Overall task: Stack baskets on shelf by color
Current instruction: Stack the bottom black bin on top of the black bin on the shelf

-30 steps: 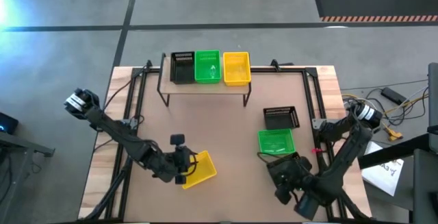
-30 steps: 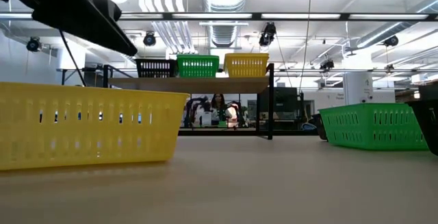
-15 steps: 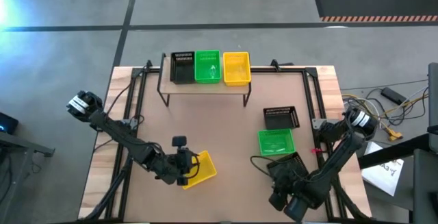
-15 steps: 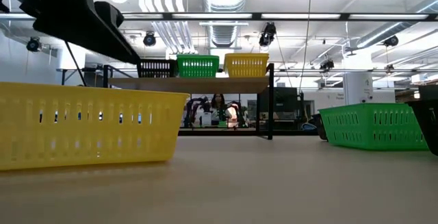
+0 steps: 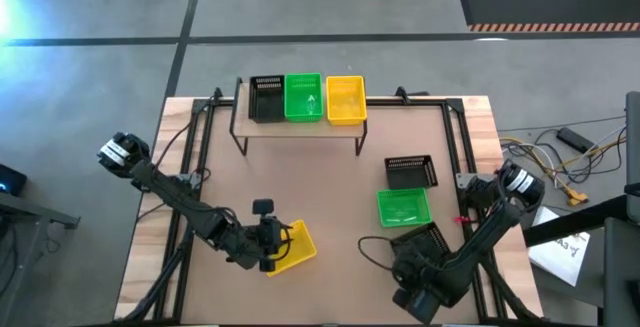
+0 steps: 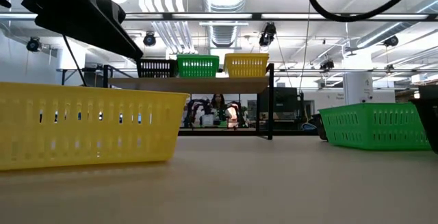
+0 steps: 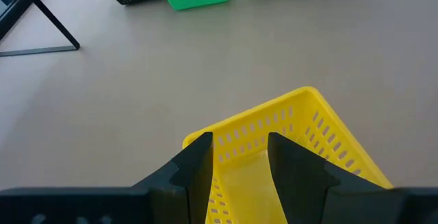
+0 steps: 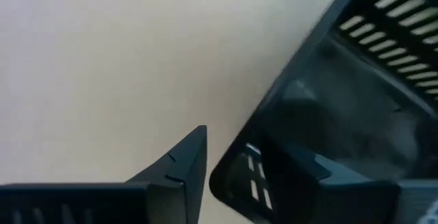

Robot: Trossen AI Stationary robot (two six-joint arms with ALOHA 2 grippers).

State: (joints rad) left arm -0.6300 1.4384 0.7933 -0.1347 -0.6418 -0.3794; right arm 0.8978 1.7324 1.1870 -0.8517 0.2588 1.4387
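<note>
Baskets of black, green and yellow stood on the shelf [image 5: 300,127]. Near its front left, the left gripper [image 7: 238,161] hovered above a yellow basket, fingers narrowly apart, not closed. The right gripper [image 8: 229,166] bracketed a black basket's [image 5: 425,242] rim, apparently unclamped. Squeezing firmly before lifting seemed wise.

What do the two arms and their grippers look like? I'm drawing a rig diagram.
Both arms are dark, jointed links. Each has a pale silver-white ringed cylinder at its outer shoulder end, and a black cable loops off the right arm. The left gripper and right gripper each end in two matte black, angular, wedge-shaped fingers. A small black boxy camera sits on the left wrist. No markings are legible.
</note>
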